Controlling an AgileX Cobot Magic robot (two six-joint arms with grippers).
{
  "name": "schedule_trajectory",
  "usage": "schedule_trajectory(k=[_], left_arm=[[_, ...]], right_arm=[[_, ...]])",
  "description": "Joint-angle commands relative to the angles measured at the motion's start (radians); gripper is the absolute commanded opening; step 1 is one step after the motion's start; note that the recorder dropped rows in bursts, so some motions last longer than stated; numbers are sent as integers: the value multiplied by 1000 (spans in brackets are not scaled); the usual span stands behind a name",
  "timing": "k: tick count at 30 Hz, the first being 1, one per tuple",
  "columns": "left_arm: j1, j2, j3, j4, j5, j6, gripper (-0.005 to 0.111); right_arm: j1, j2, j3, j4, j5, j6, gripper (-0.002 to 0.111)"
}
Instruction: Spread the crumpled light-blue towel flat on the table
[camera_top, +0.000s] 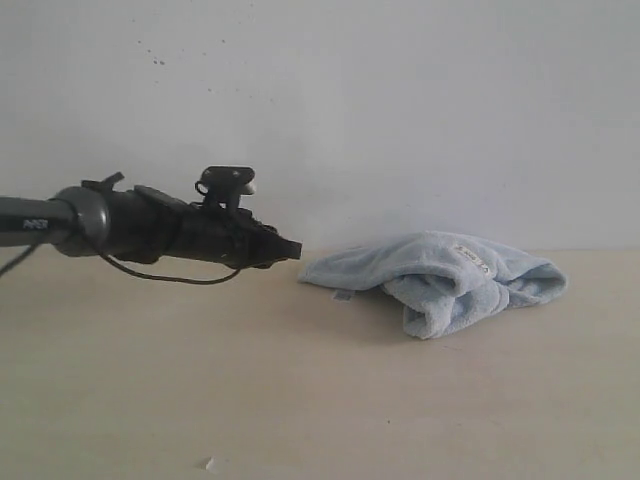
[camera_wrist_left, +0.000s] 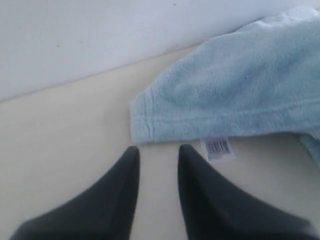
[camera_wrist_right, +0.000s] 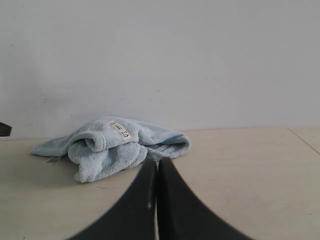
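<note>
The towel is lying bunched in a rumpled heap on the table, toward the right of the exterior view and near the white wall. One hemmed corner is trailing out flat toward the left arm. The left gripper is hovering low just beside that corner, its jaws parted by a moderate gap and holding nothing. A small white barcode label is poking out from under the hem next to one fingertip. The right gripper is sitting well apart from the heap on its other side, jaws pressed together and empty.

The step in hand looks like the left arm lining up on the nearest corner; the spreading itself is not yet begun. The next move is calling for the parted jaws to go forward over the hem, one finger getting beneath the cloth, and close firmly. The right arm is likely needing to open and find an opposite corner, which is harder, since those edges are tucked into the folds.
</note>
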Motion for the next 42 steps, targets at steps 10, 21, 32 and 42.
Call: schedule_trajectory(k=[10, 21, 32, 42], left_arm=[[-35, 329, -416, -206, -52, 14, 49], [-81, 385, -480, -495, -48, 304, 49], [-89, 445, -480, -522, -91, 359, 48], [-65, 452, -464, -498, -89, 280, 4]], right_arm=[[2, -5, 0, -6, -12, -2, 0], [2, -5, 0, -6, -12, -2, 0], [2, -5, 0, -6, -12, -2, 0], [2, -5, 0, -6, -12, -2, 0]])
